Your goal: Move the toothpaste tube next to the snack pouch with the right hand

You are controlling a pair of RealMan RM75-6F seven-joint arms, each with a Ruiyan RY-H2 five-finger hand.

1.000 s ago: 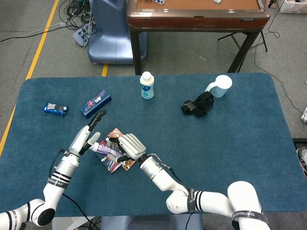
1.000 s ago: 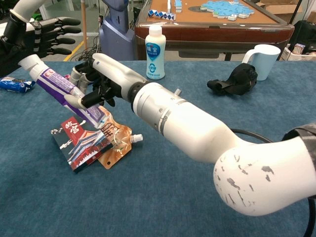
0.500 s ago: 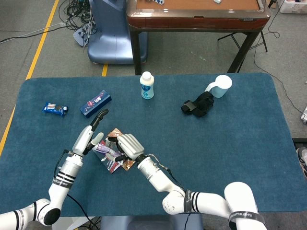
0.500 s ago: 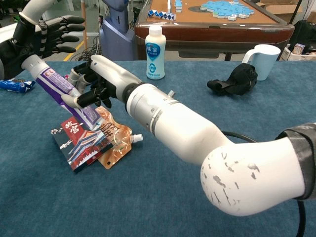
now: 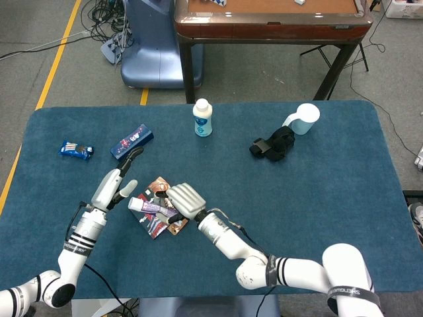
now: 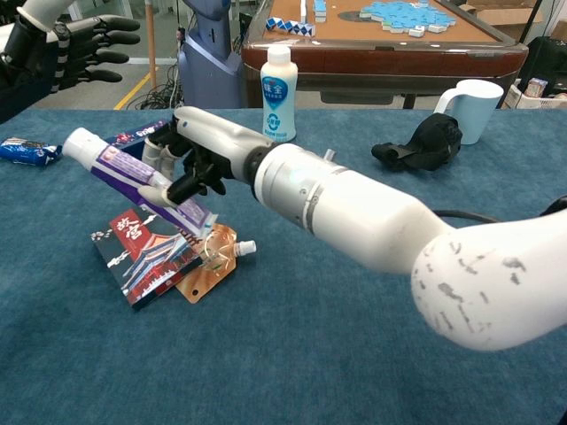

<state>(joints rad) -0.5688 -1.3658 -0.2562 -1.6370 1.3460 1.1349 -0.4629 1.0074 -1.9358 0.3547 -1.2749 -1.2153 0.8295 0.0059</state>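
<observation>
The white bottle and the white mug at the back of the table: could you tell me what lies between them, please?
Bare blue cloth runs from the white bottle, then a crumpled black item lies just short of the white mug; the head view shows it.

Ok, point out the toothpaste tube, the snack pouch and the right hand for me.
toothpaste tube (image 6: 115,166), chest view, purple-and-white body.
snack pouch (image 6: 205,266), chest view, orange front near its spout.
right hand (image 6: 190,155), chest view, knuckles above the tube.
</observation>
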